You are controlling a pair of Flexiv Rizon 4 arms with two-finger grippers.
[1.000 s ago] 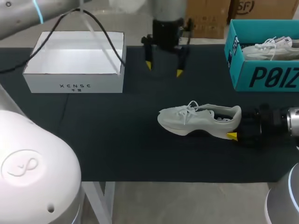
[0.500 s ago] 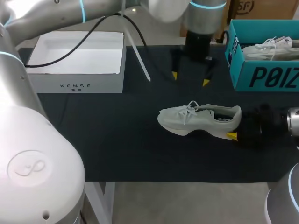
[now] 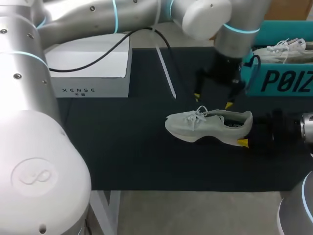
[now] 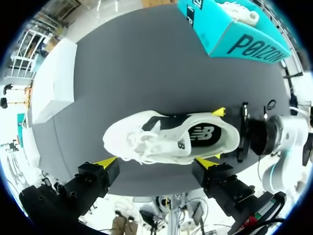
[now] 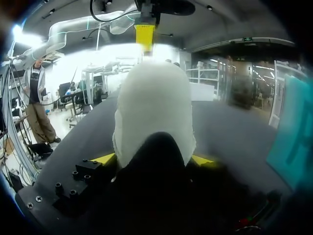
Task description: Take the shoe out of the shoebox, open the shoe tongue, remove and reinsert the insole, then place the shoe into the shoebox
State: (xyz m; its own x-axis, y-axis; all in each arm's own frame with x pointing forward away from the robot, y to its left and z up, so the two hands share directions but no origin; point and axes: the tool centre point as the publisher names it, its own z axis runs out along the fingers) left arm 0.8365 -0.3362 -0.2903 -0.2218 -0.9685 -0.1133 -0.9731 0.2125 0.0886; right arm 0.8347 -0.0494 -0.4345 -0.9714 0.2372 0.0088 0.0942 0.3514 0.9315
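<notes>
Lying sole down on the table (image 3: 122, 147), right of middle, toe to the left: the shoe (image 3: 208, 125), out of the shoebox (image 3: 279, 81) at the far right, heel pinched from both sides by the right gripper (image 5: 152, 159), with the left gripper (image 3: 212, 100) hanging close above it, fingers spread, seemingly touching nothing. Likely to go wrong: catching a lace loop instead of the tongue if lowered too far left, or tugging the heel out of that shallow-looking pinch. Counted: two shoes, the second shoe (image 3: 283, 48) inside the shoebox; two boxes, the other a white box (image 3: 90, 73) far left; two grippers
</notes>
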